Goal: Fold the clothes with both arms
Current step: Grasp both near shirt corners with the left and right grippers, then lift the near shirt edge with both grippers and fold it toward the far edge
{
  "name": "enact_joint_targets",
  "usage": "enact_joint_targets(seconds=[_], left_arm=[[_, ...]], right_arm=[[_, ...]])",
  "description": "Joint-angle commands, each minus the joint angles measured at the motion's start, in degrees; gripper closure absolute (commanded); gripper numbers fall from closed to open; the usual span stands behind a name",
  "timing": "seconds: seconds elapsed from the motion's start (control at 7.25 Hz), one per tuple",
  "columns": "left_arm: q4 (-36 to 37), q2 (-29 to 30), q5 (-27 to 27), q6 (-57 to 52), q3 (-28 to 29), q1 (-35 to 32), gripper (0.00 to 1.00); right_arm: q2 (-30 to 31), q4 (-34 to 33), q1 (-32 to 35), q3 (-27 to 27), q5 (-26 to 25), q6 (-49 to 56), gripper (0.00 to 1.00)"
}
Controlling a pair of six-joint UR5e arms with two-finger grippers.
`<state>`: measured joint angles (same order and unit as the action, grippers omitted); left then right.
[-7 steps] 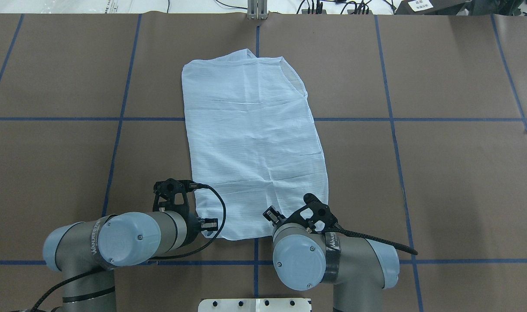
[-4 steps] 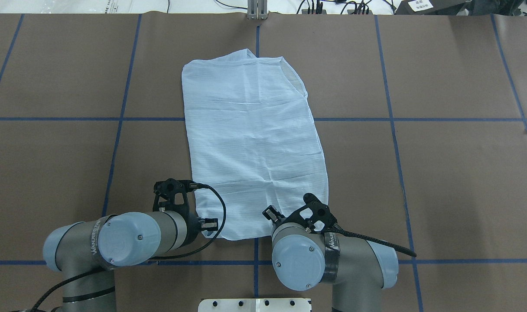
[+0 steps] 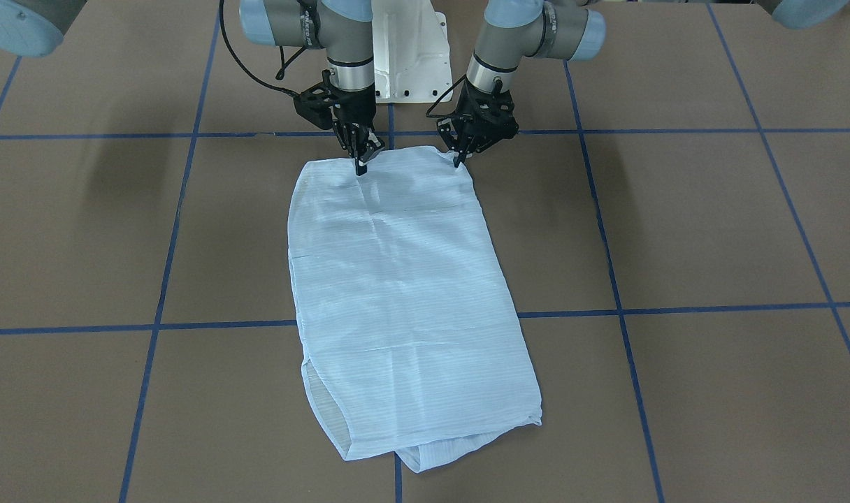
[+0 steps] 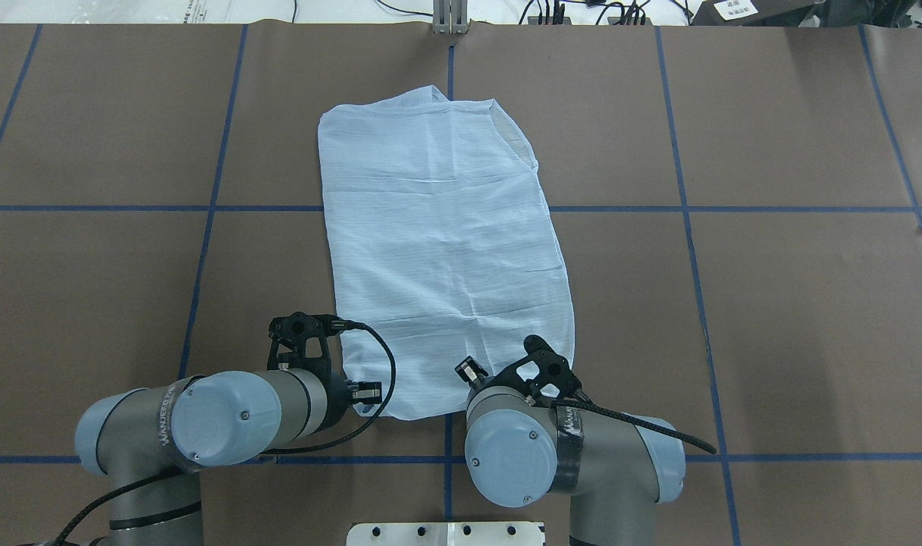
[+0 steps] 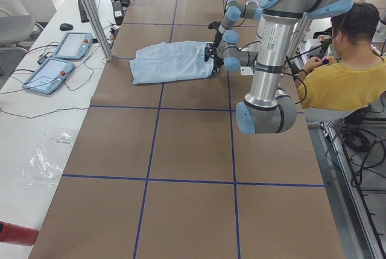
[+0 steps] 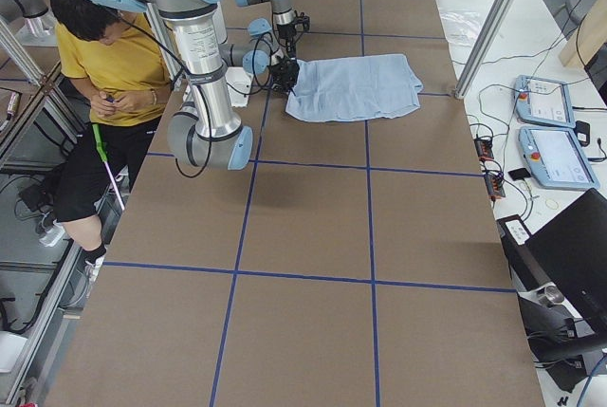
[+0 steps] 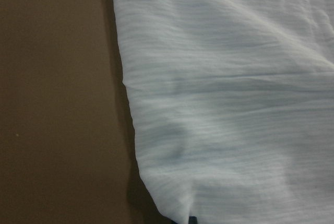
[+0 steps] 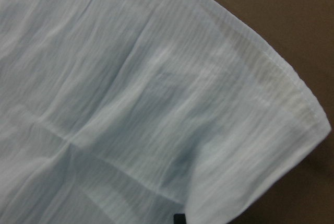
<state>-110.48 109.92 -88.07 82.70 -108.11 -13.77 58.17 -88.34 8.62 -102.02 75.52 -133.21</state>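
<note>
1 brown table (image 3: 676, 230) carries the shirt (image 3: 397, 293), folded to a long pale-blue panel lying flat down the centre of the front-facing view. At the panel's top edge, the right gripper (image 3: 361, 166) left of centre and the left gripper (image 3: 458, 162) on the upper-right corner each look pinched shut on the hem. I judge this the grasp before an end-over-end fold: next, both should lift together and carry the hem toward the frame's bottom, level and taut.
</note>
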Motion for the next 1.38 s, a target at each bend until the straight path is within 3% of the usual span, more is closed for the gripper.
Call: enact_joint_targets(seconds=[0.0,0.14,0.28,0.55,0.83,0.97,1.24], left_arm=[[0.09,0.12,-0.35,-0.17,-2.00,-0.03,1.00],[0.44,-0.41,-0.61,-0.61,-4.89,-0.12,1.00],[4.01,0.20,-1.22,-0.61,-8.48,-0.03,1.00],[11.84,0.12,-4.91,-0.53,-18.58,-0.03,1.00],[22.18,0.99,-7.88,0.09,-30.61,0.50,1.00],[25.80,3.69,-9.30,-0.26,-31.02,0.32,1.00],[25.58,5.47,-8.35,-1.14,-23.24,-3.60,1.00]], right_arm=[[-0.60,-0.08,0.78,-0.37,-0.20,-0.03,1.00],[-0.25,-0.51,1.57,-1.76,-0.20,0.23,1.00],[0.97,-2.17,1.92,-6.47,-0.02,0.58,1.00],[0.63,-18.88,-0.16,-21.73,0.06,0.33,1.00],[-0.24,-28.61,-3.08,-31.80,0.07,-0.03,1.00],[-2.51,-28.90,-3.17,-30.09,-0.02,0.49,1.00],[-8.92,-24.98,-0.47,-18.79,-4.13,5.83,1.00]])
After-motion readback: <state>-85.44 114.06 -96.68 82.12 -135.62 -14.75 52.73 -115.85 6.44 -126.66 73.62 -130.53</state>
